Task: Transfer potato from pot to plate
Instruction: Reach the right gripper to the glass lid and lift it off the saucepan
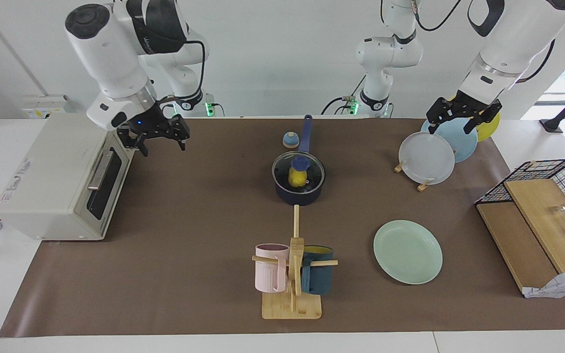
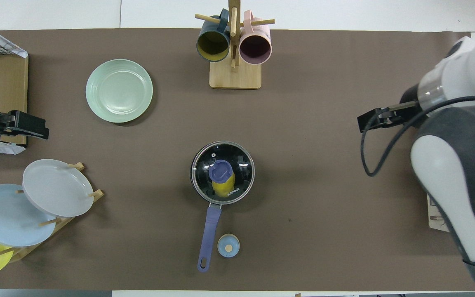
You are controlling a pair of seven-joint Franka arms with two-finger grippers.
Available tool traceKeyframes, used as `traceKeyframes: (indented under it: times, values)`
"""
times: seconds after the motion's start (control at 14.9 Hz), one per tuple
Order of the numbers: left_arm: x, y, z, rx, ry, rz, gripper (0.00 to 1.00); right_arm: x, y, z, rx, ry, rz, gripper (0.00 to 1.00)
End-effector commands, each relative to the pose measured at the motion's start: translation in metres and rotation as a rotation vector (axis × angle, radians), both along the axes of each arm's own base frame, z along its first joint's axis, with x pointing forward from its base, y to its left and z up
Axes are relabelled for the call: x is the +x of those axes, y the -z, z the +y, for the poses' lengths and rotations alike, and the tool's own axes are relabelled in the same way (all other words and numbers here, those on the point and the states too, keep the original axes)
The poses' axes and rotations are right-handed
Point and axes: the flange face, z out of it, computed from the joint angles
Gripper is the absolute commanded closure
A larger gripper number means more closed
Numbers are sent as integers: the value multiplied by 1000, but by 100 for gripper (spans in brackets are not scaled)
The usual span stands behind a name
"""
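Observation:
The dark navy pot stands mid-table under a glass lid with a blue knob, its long blue handle pointing toward the robots. The yellow potato lies inside and shows through the lid; it also shows in the overhead view. The mint-green plate lies flat, farther from the robots than the pot, toward the left arm's end. My right gripper is open and empty, up over the mat beside the toaster oven. My left gripper is open and empty, up near the plate rack.
A toaster oven stands at the right arm's end. A wooden mug tree holds a pink mug and a teal mug. A rack holds grey-white, light blue and yellow plates. A small blue knob-like object lies beside the pot handle. A wire basket and boards stand at the left arm's end.

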Motion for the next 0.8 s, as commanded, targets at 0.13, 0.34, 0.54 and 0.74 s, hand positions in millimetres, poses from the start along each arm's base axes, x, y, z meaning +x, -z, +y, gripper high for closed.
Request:
traceKeyframes:
  times: [0.13,0.34,0.54,0.74]
  values:
    - [-7,-2,3,14,-9,-7,0,20,37,143,3,42,0,0]
    - [-7,-2,3,14,-9,-7,0,-15,47,248,-63,-7,-40,0]
    - [-7,-2,3,14,-8,-7,0,-31,56,299,-60,16,-65,0]
    - [-7,-2,2,14,-8,-7,0,-50,88,329,-93,-7,-96,0]
